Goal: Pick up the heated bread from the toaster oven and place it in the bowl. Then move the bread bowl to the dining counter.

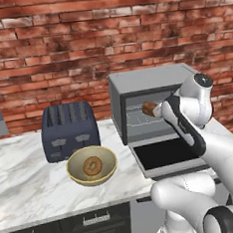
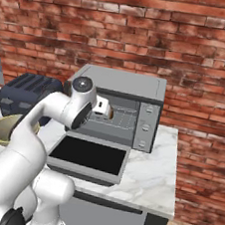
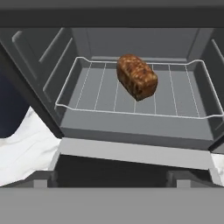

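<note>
On the surface (image 1: pixel 29 181), the toaster (image 1: pixel 69 130) stands left of the toaster oven (image 1: pixel 146 88). The bowl (image 1: pixel 92 165), holding a doughnut (image 1: pixel 92 166), sits before the toaster. The bread (image 3: pixel 136 76) lies on the oven's rack (image 3: pixel 96 92).

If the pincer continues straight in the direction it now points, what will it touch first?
Most likely the bread on the rack inside the oven. The door is down and nothing seems to block the way, though depth is hard to judge.
</note>
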